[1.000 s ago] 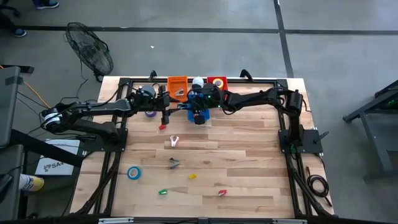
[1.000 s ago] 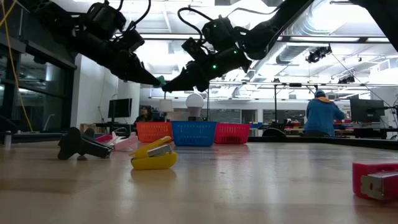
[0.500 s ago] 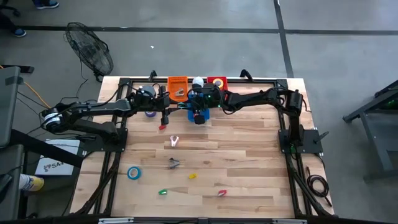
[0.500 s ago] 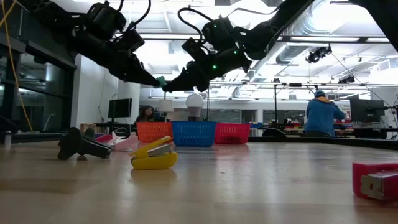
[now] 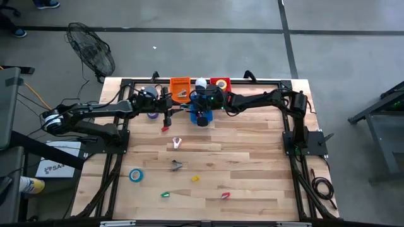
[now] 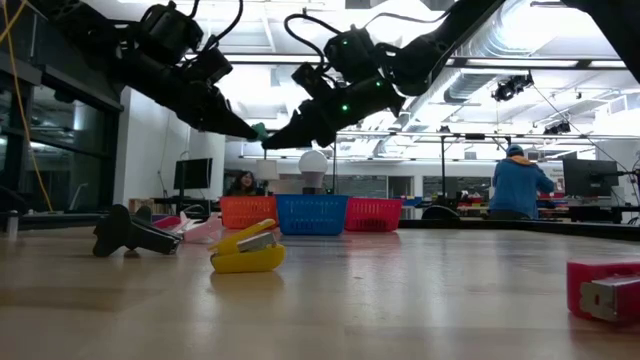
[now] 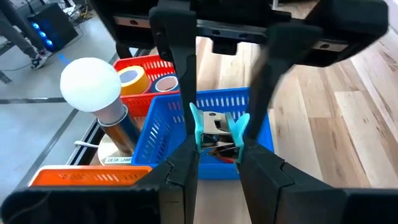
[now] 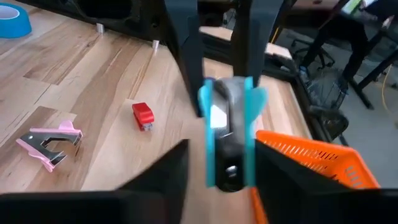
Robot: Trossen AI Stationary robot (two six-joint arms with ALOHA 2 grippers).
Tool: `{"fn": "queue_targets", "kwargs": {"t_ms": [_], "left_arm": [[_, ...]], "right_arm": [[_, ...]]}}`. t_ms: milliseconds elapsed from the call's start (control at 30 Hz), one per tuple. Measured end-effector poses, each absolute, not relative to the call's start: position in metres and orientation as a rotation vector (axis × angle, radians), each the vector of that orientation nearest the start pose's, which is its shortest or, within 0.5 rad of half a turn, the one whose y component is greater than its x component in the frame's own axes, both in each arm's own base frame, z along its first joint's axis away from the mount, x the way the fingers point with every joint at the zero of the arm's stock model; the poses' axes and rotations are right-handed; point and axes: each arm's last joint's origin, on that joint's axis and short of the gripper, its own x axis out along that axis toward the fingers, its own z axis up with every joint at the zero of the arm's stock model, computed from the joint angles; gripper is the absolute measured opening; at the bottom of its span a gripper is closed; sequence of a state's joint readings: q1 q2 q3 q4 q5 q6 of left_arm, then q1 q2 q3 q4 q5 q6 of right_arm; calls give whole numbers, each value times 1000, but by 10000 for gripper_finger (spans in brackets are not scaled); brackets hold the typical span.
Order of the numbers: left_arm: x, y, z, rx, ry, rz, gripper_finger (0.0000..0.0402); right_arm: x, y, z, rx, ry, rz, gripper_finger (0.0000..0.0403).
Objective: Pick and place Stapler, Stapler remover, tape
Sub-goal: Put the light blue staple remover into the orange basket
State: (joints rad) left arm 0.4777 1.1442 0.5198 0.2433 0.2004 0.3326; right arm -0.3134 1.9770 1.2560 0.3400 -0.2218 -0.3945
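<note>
Three baskets, one blue tape roll

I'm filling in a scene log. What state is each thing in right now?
Left hand: shut on the teal stapler remover.
Right hand: open, fingers either side of it.
Teal stapler remover: held off the table, near the blue basket.
Red basket: holds tape rolls.
Pink stapler remover: lying on the table.
Red stapler: lying on the table.
Blue tape: flat on the table.

Wooden table. Orange, blue, red baskets along far edge. Blue tape near left edge. Pink remover, dark remover mid-table. Small red, yellow, green, pink items scattered.
</note>
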Motion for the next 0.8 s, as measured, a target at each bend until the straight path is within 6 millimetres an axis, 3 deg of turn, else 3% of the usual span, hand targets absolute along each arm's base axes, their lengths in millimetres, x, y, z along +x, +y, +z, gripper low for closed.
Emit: {"fn": "queue_targets", "kwargs": {"t_ms": [100,233,600,800], "left_arm": [[210,103,213,203,411,240,90],[209,105,212,202,444,329,90],[202,116,203,159,562,702,90],[199,136,189,56,592,799,90]], "right_arm": [[417,-129,192,-269,398,-26,229],[415,-130,191,-260,436,-71,262],[411,-132,185,-268,538,-182,258],[411,-133,185,-272,547,-225,258]]}}
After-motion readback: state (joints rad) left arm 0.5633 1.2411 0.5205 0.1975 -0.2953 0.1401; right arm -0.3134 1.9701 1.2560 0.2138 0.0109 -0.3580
